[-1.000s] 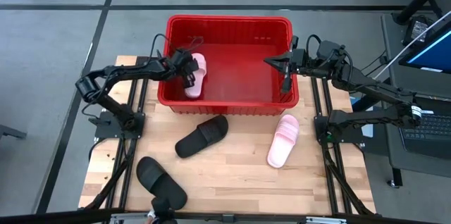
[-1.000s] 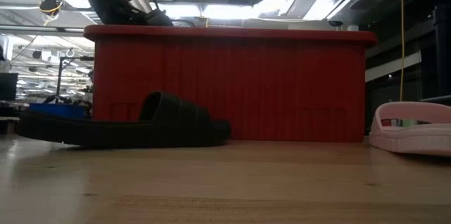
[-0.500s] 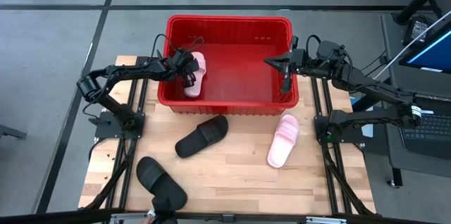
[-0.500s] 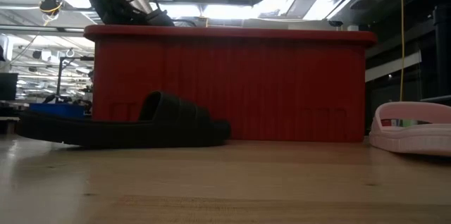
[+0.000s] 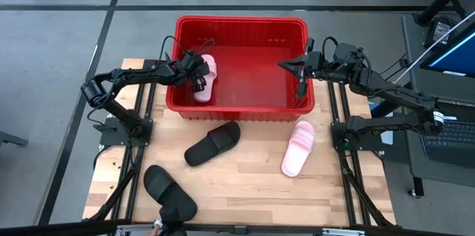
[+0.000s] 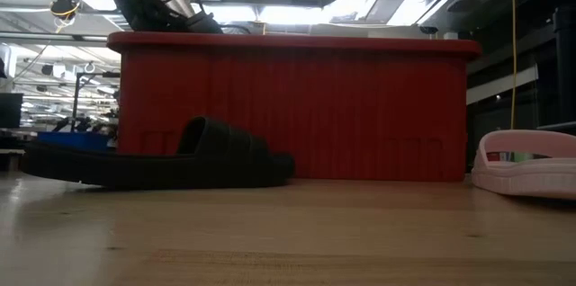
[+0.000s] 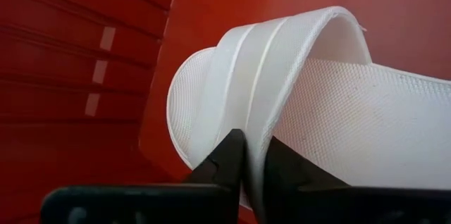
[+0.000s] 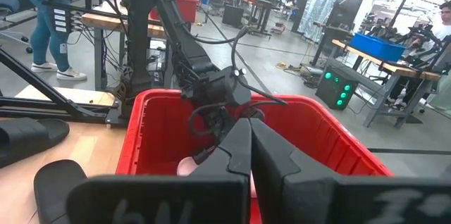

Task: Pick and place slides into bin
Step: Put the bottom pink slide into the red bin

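1. Left gripper (image 5: 199, 73) inside the bin (image 5: 241, 24), by its left wall; fingers (image 7: 227, 157) pinched on the strap edge of a pink slide (image 5: 207, 77), seen close in the left wrist view (image 7: 310, 104) with the strap's rim squeezed between the dark tips.
2. Held pink slide inside the bin at its left side, lying lengthwise along that wall; cannot tell whether resting on the floor or lifted.
3. Right gripper (image 5: 299, 80) over the bin's right wall, pointing nearly level; fingers (image 8: 236, 150) pressed together, nothing between them.
4. Second pink slide (image 5: 297, 148) on the table (image 5: 245, 184), just in front of the bin's right front corner; visible at the right edge of the low view (image 6: 526, 165).
5. Black slide (image 5: 212, 143) on the table, near the bin's front wall, angled; in the low view (image 6: 162, 160) lying before the red wall (image 6: 297, 111).
6. Another black slide (image 5: 170, 190) near the table's front left, well apart from the bin.
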Action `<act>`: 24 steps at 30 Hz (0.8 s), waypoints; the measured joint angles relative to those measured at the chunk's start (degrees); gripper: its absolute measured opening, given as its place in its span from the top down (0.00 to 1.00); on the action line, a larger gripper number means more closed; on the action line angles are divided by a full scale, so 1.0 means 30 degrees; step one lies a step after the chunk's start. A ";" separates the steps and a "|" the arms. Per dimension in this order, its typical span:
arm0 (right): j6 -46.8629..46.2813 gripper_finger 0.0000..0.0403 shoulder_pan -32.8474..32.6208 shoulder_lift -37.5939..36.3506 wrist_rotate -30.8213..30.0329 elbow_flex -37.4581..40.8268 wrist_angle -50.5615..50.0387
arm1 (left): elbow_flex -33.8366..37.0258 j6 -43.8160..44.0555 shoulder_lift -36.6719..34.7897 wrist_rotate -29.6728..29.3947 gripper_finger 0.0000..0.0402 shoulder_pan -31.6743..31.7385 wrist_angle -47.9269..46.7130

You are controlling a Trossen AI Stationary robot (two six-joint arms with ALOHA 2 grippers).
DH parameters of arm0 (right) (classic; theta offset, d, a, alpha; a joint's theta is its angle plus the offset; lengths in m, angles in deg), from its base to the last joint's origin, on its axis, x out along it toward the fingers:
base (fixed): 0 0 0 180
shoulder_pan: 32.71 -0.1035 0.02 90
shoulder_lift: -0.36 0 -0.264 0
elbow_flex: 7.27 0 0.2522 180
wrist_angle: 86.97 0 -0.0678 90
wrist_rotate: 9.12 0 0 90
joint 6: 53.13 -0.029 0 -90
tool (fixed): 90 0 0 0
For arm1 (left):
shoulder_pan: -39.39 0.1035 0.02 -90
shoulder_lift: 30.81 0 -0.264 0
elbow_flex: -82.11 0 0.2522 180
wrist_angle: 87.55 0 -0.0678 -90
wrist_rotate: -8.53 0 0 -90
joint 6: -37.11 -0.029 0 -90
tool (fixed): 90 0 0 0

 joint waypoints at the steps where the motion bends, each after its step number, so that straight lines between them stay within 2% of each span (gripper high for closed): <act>1: 0.0000 0.98 0.0000 0.0003 -0.0004 0.0000 0.0000 | 0.0000 -0.0007 0.0000 -0.0106 0.89 0.0000 0.0001; 8: 0.0000 0.98 0.0000 0.0004 0.0000 0.0000 0.0000 | 0.0007 -0.0014 0.0036 -0.1993 0.77 0.0007 0.0059; 24: 0.0000 0.98 -0.0007 0.0003 0.0004 0.0000 0.0000 | 0.0131 0.0139 0.0124 -0.1765 0.70 0.0015 0.0004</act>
